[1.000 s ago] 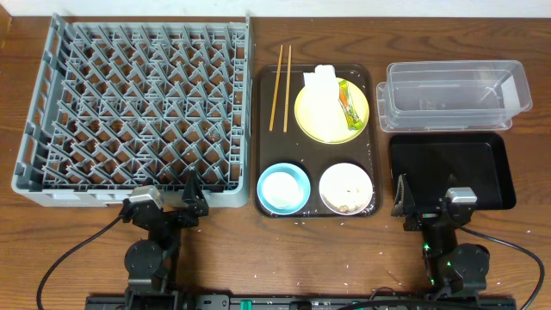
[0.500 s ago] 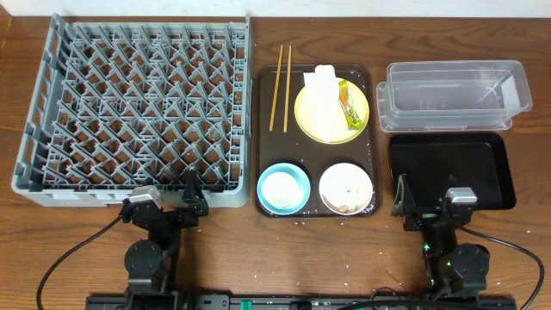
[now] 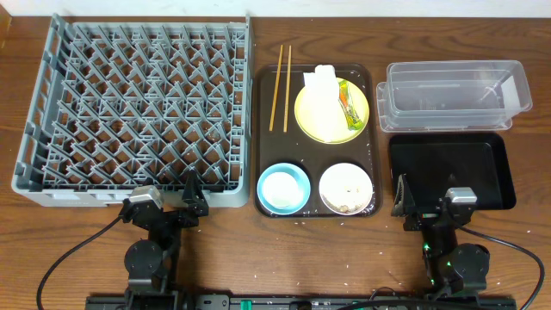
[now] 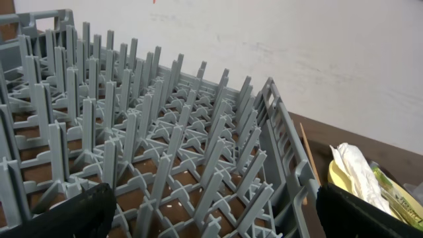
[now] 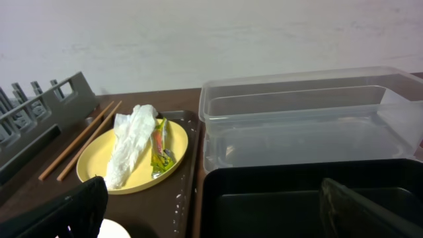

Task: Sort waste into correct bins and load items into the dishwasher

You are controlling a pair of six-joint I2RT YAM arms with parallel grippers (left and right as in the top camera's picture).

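The grey dish rack [image 3: 129, 112] fills the left. The brown serving tray [image 3: 263, 142] holds wooden chopsticks [image 3: 280, 76], a yellow plate [image 3: 362, 116] with a white napkin [image 3: 320, 95] and a green-and-orange wrapper [image 3: 348, 102], a light blue bowl [image 3: 283, 188] and a white bowl [image 3: 346, 185] with beige crumbs [image 3: 348, 206]. The clear tub [image 3: 452, 93] and black tray [image 3: 452, 168] lie at the right. My left gripper [image 3: 165, 205] [image 4: 211, 221] is open and empty at the rack's near edge. My right gripper [image 3: 430, 207] [image 5: 211, 215] is open and empty at the black tray's near edge. No small white cup shows.
The right wrist view shows the plate [image 5: 92, 162], napkin [image 5: 129, 142], wrapper [image 5: 160, 149], chopsticks [image 5: 82, 139], tub [image 5: 304, 125] and black tray [image 5: 277, 192]. The left wrist view shows the rack's pegs [image 4: 165, 145]. Small crumbs are scattered along the table's front edge [image 3: 310, 228].
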